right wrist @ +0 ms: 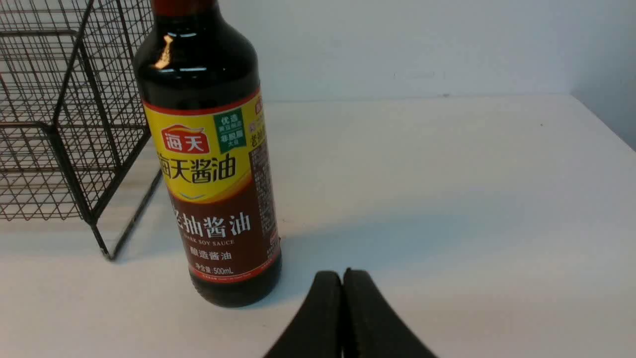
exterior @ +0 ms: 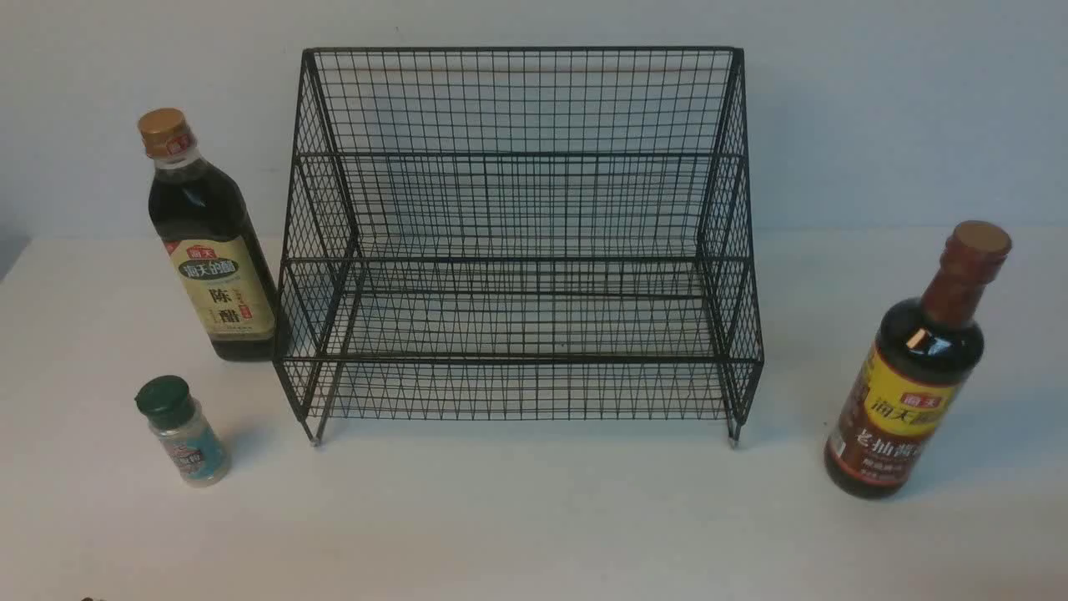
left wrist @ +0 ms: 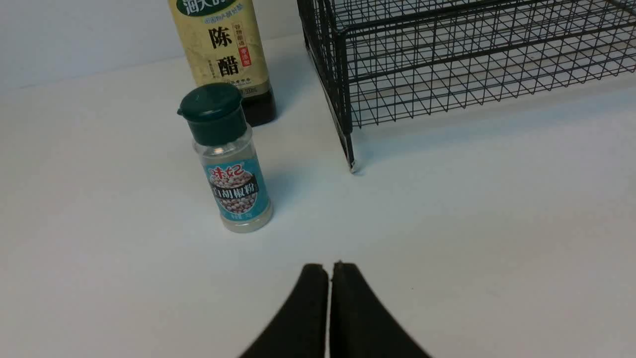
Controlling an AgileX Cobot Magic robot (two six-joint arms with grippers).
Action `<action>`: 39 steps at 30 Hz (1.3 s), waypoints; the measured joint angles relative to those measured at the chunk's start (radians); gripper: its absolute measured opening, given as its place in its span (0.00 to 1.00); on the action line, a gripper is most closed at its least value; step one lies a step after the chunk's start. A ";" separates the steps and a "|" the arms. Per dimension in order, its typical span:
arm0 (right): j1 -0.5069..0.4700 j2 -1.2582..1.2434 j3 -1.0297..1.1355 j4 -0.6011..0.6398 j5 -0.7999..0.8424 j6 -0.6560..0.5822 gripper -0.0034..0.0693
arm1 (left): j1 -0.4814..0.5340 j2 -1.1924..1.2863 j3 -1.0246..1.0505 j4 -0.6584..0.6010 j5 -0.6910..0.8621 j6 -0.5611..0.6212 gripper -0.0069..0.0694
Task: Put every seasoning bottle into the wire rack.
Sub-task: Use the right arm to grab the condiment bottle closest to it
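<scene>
The black wire rack (exterior: 521, 242) stands mid-table with both tiers empty; it also shows in the left wrist view (left wrist: 447, 54) and the right wrist view (right wrist: 64, 124). The gold-capped dark bottle with cream label (exterior: 209, 242) stands upright at the rack's left side (left wrist: 223, 49). The small green-capped shaker (exterior: 182, 430) stands in front of it (left wrist: 229, 164). The brown-necked dark bottle with yellow-red label (exterior: 914, 367) stands upright right of the rack (right wrist: 211, 159). My left gripper (left wrist: 330, 268) is shut and empty, short of the shaker. My right gripper (right wrist: 343, 276) is shut and empty, short of the brown-necked bottle.
A white table (exterior: 534, 517) backs onto a pale wall (exterior: 876, 108). The table's right edge shows in the right wrist view (right wrist: 603, 122). Neither arm shows in the front view.
</scene>
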 joint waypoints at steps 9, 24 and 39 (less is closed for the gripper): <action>0.000 0.000 0.000 0.000 0.000 0.000 0.03 | 0.000 0.000 0.000 0.000 0.000 0.000 0.08; 0.000 0.000 0.000 0.000 0.000 0.000 0.03 | 0.000 0.000 0.000 0.000 0.000 0.000 0.08; 0.000 0.000 0.008 0.388 -0.477 0.216 0.03 | 0.000 0.000 0.000 0.000 0.000 0.000 0.08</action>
